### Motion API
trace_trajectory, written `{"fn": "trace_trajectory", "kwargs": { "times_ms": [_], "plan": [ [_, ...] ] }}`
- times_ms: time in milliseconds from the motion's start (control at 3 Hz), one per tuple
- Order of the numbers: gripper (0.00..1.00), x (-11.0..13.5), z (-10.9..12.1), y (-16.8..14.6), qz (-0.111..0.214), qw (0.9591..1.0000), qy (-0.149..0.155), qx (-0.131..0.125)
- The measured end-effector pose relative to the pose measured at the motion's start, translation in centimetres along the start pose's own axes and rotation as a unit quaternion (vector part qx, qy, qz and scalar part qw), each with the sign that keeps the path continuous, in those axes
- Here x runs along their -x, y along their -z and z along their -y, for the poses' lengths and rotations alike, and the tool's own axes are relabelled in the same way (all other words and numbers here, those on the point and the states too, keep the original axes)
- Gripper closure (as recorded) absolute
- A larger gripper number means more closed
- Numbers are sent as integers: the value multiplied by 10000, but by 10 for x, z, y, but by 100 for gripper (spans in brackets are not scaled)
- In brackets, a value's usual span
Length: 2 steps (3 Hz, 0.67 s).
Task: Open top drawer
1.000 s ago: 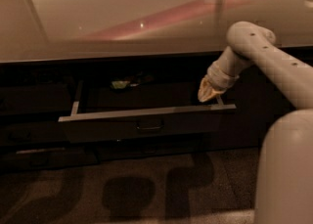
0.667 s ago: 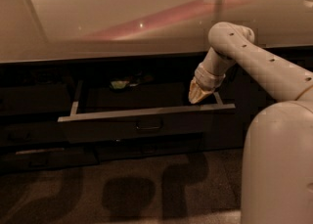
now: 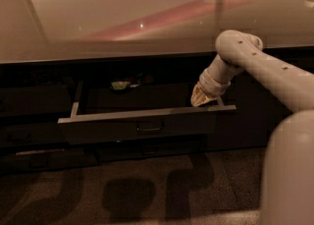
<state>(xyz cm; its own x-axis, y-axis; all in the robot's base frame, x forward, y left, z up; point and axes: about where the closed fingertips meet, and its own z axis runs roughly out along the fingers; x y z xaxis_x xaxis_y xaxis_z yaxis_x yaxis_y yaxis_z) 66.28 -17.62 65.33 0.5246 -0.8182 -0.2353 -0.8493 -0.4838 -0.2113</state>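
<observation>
The top drawer (image 3: 113, 129) is pulled out from under the pale counter. Its dark grey front has a pale rim along the top and a small dark handle (image 3: 149, 126) at the centre. The inside is dark, with a small greenish object (image 3: 119, 85) lying at the back. My gripper (image 3: 202, 99) hangs at the end of the white arm (image 3: 260, 69), inside the drawer's right end, just behind the front panel.
A glossy pale counter (image 3: 98, 27) runs across above the drawer. Dark cabinet fronts (image 3: 34, 101) stand to the left and right. Below is speckled carpet (image 3: 122, 189) with shadows. The robot's white body (image 3: 289, 170) fills the lower right.
The arm swung left along the drawer's right end, then shifted back a little. The drawer stays pulled out at the same distance.
</observation>
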Motion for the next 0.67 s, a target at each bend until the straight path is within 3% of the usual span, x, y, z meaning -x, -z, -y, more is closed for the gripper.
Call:
{"fn": "trace_trajectory", "kwargs": {
  "times_ms": [333,667],
  "plan": [
    [100,0,-7,0,17,9999,32,-96],
    [81,0,-7,0,17,9999,32,-96]
  ]
}}
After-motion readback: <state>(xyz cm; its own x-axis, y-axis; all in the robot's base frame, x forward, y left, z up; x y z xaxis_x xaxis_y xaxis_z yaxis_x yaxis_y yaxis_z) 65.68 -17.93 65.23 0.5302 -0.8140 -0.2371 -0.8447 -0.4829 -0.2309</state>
